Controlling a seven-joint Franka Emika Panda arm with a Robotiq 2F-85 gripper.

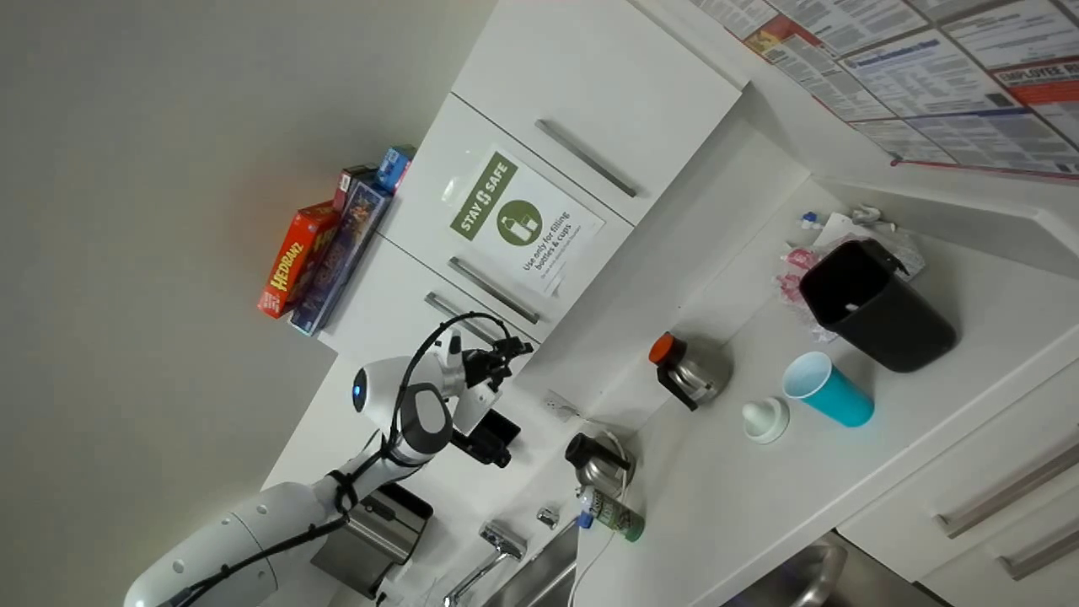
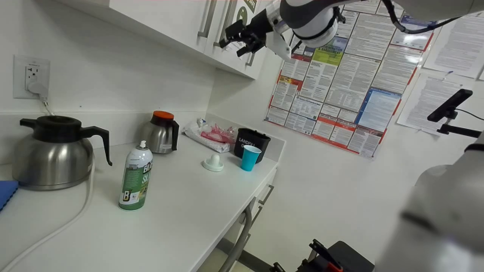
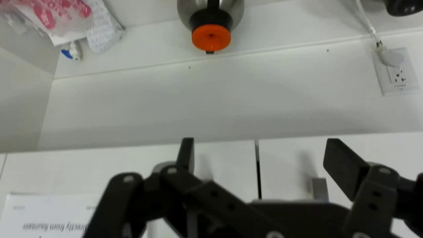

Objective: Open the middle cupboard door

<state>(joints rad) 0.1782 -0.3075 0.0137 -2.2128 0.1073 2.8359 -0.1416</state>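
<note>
Counter (image 1: 691,480) below, only an exterior view shows the middle door's (image 1: 426,219) whole sticker (image 1: 523,221).

- "STAY SAFE" / "Use only for filling bottles & cups" printed on sticker (image 1: 529,223), middle cupboard door (image 1: 426,215); "directly from fountain" seen inverted in wrist view
- "HEDBANZ" printed on red game box (image 1: 297,257)
- "EMPLOYEE RI", cut off by frame, printed on wall notice (image 1: 1047,91)
- "LANDFILL" lettered on black bin (image 2: 246,139), next line partly hidden
- "BLA" made out on spray can (image 2: 135,179), rest unclear
</note>
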